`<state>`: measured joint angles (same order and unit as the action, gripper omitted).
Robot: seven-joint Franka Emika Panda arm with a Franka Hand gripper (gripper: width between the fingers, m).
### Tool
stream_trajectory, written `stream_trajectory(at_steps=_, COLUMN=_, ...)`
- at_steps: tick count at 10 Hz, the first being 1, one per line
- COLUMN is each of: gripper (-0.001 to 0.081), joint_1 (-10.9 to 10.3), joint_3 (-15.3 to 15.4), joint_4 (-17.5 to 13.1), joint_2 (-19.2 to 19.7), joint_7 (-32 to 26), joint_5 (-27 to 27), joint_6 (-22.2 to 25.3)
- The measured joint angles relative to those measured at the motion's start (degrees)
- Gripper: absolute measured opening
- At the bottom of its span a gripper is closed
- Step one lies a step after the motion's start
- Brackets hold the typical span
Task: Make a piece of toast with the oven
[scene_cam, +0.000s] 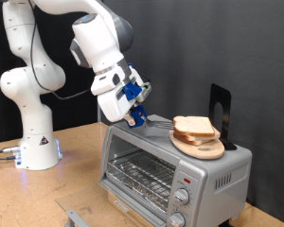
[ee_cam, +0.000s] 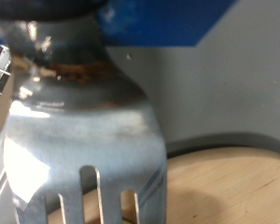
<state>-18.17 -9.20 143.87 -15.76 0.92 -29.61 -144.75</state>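
The silver toaster oven (scene_cam: 151, 151) stands on the table with its glass door (scene_cam: 137, 175) folded down open toward the exterior view's bottom left; the wire rack shows through the open front. Several slices of toast (scene_cam: 193, 126) are stacked on a round wooden board (scene_cam: 201, 148) on the oven's top. My gripper (scene_cam: 135, 113) hangs over the oven's top, to the exterior view's left of the stack, shut on a metal slotted fork (scene_cam: 159, 121) whose tines point at the slices. In the wrist view the fork (ee_cam: 84, 121) fills the picture with the board's edge (ee_cam: 224, 187) just beyond its tines.
A black upright object (scene_cam: 221, 109) stands behind the board on the oven. Two round knobs (scene_cam: 180, 198) and a small red mark (scene_cam: 187, 178) are on the oven's front right. The arm's white base (scene_cam: 33, 142) stands at the exterior view's left, with a metal piece (scene_cam: 78, 214) at the table's front.
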Motion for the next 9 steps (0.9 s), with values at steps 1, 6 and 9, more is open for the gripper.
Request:
stream_trajectory(at_steps=1, gripper=0.0430, joint_1=-0.02, joint_3=0.24, joint_4=-0.89, joint_2=1.01, joint_7=0.03, joint_5=0.19, joint_6=-0.08)
stream_trajectory(at_steps=6, gripper=0.0430, joint_1=-0.05, joint_3=2.56, joint_4=-4.10, joint_2=4.48, joint_7=1.61, joint_5=3.21, joint_6=-2.16)
stream_trajectory(at_steps=9, gripper=0.0430, joint_1=-0.06, joint_3=3.70, joint_4=-6.30, joint_2=6.46, joint_7=4.62, joint_5=4.55, joint_6=-1.99)
